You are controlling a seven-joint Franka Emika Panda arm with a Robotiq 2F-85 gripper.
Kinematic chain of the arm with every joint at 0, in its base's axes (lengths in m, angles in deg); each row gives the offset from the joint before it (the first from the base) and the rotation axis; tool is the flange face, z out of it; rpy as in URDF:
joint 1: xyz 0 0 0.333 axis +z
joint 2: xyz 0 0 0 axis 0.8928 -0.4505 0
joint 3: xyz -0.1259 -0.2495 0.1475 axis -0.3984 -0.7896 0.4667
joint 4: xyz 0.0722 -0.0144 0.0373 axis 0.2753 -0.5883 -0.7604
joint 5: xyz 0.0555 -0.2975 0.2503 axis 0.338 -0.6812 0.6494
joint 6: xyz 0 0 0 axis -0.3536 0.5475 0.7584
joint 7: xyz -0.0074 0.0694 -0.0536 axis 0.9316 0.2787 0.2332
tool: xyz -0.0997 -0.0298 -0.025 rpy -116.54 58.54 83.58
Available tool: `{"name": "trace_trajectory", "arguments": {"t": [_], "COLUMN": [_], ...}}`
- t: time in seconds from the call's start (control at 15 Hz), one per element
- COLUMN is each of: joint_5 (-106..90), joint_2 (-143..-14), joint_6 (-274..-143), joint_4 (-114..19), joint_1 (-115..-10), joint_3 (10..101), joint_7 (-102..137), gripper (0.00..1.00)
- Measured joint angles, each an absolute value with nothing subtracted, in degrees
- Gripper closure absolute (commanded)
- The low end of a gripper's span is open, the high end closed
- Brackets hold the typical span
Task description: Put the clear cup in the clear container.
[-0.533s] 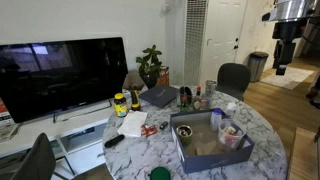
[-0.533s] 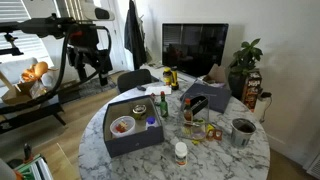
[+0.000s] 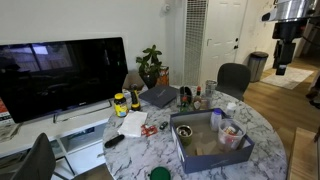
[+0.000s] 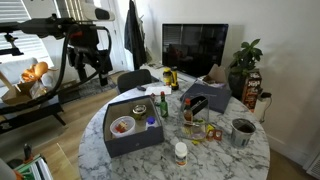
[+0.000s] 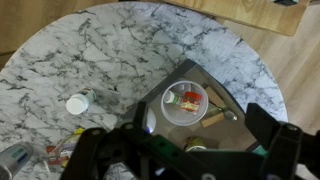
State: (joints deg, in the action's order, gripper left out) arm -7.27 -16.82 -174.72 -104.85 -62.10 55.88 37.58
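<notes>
The clear cup (image 5: 185, 101), with red and green showing through it, stands inside a large dark rectangular box (image 5: 240, 125) on the round marble table. It shows in both exterior views (image 3: 232, 133) (image 4: 122, 125). A pale upright vessel (image 3: 209, 89), possibly the clear container, stands at the table's far edge near the chair. My gripper (image 5: 185, 145) is open and empty. It hangs high above the table and off to the side in both exterior views (image 3: 281, 55) (image 4: 95, 65), with the cup below between its fingers in the wrist view.
The marble table (image 3: 150, 150) holds several bottles and jars, a dark bowl (image 3: 184, 130), a green lid (image 5: 76, 103) and a grey folder (image 3: 160, 96). A chair (image 3: 233, 75), a television (image 3: 60, 75) and a plant (image 3: 150, 65) stand around it.
</notes>
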Motion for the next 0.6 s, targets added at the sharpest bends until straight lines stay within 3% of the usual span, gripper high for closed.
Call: {"name": "trace_trajectory", "arguments": {"t": [0.33, 0.6], "joint_5": [-7.05, -5.76], "joint_2": [-19.4, -29.33], "joint_6": [-175.61, -182.47], "joint_4": [-105.85, -110.1], "joint_1": [-61.69, -59.44], "joint_3": [56.53, 59.31], "joint_7": [36.97, 33.37], "gripper": [0.0, 0.0]}}
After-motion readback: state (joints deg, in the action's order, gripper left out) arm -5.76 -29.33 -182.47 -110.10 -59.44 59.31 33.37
